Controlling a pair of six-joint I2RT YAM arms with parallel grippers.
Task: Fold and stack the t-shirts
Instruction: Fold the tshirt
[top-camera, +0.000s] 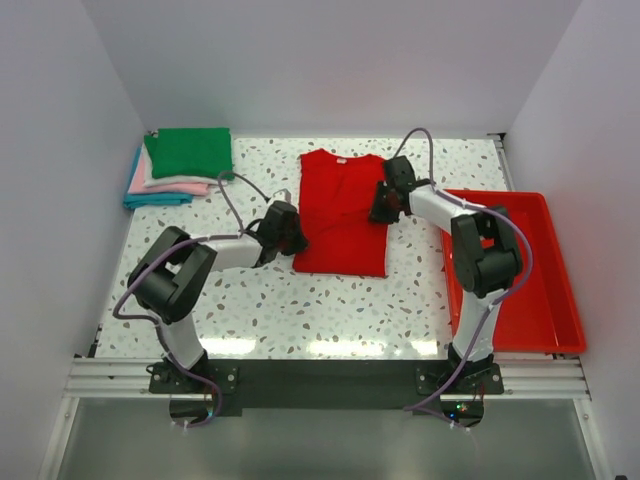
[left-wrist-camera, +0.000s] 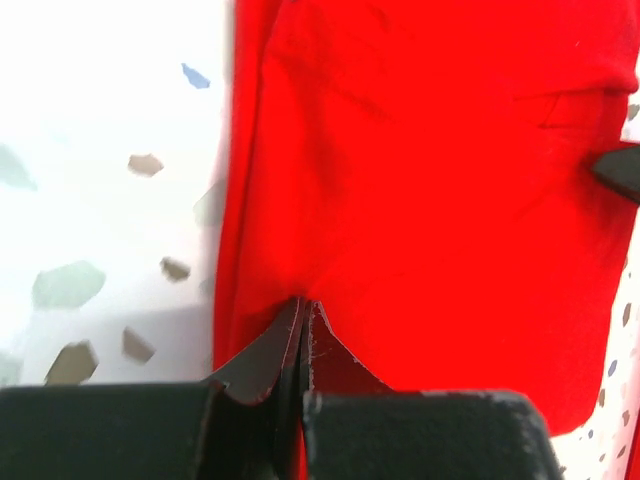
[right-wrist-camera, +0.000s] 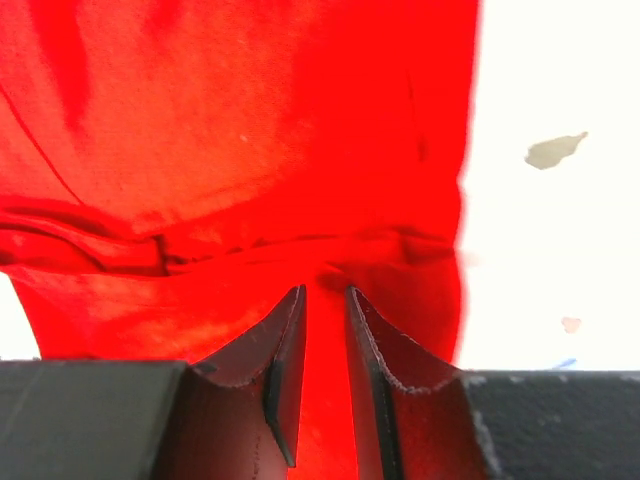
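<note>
The red t-shirt (top-camera: 340, 215) lies flat in the middle of the speckled table (top-camera: 300, 310), between the two sets of jaws. Its sides are folded in to make a long rectangle, and its collar points away from the arm bases. The left gripper (left-wrist-camera: 302, 308) is at the shirt's left edge, toward the hem end. In the left wrist view its jaws are pressed together with a ridge of red cloth pinched between the tips. The shirt spreads out ahead of them and to their right, with bare table to their left. The right gripper (right-wrist-camera: 325, 295) is at the opposite edge, nearer the collar end. Its jaws stand a narrow slit apart with red cloth visible beyond the slit, and they are not yet closed on the cloth there. A creased band of cloth runs across just ahead of the tips. The shirt extends ahead and to their left, with bare table to their right. The two grippers face each other across the shirt, the left one nearer the bases than the right. Well beyond the left jaws, in the far left corner of the table, sits a stack of folded shirts: a green t-shirt (top-camera: 190, 152) on top, a pink t-shirt (top-camera: 182, 186) under it and a blue t-shirt (top-camera: 152, 199) at the bottom. Behind the right jaws, on the outer side of the right arm, a red tray (top-camera: 530, 300) rests along the table's right edge.
</note>
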